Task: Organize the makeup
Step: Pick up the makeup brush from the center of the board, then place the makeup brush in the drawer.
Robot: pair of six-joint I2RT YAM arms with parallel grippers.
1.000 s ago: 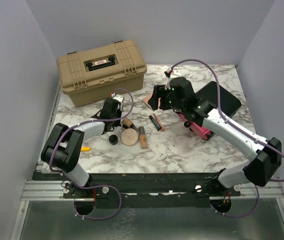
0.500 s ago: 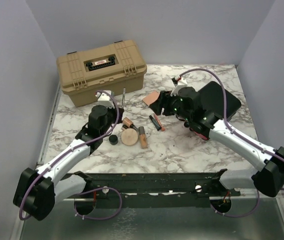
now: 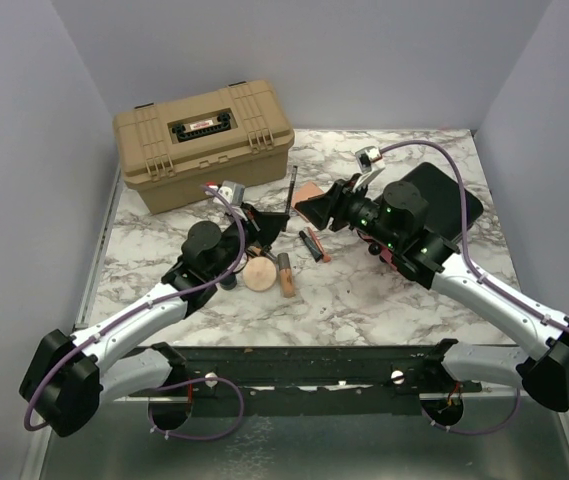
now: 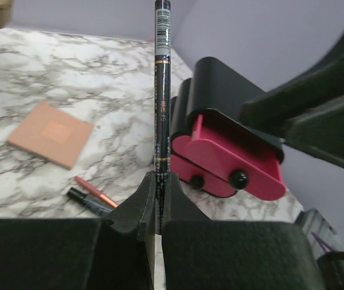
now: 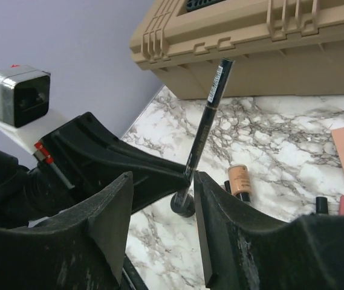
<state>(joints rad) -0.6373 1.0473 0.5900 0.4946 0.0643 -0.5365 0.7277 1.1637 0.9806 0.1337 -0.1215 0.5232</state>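
My left gripper (image 3: 276, 222) (image 4: 158, 181) is shut on a slim black makeup pencil (image 3: 290, 188) (image 4: 161, 90) and holds it upright above the table. My right gripper (image 3: 316, 208) (image 5: 161, 182) is open, facing the left one, with the pencil (image 5: 208, 113) just beyond its right finger. On the marble lie a flat square copper-pink compact (image 3: 307, 192) (image 4: 49, 133), a round peach compact (image 3: 260, 273), a copper lipstick tube (image 3: 285, 272), a peach tube (image 5: 239, 179), a slim black tube, a copper-red stick and a tiny black jar (image 5: 184, 205).
A tan toolbox (image 3: 204, 140) (image 5: 250, 42) stands closed at the back left. A black box with pink drawers (image 3: 396, 252) (image 4: 226, 157) sits under my right arm. Purple walls enclose the table.
My left arm has swung right and carried the upright pencil toward the right gripper. My right gripper has turned to face it.
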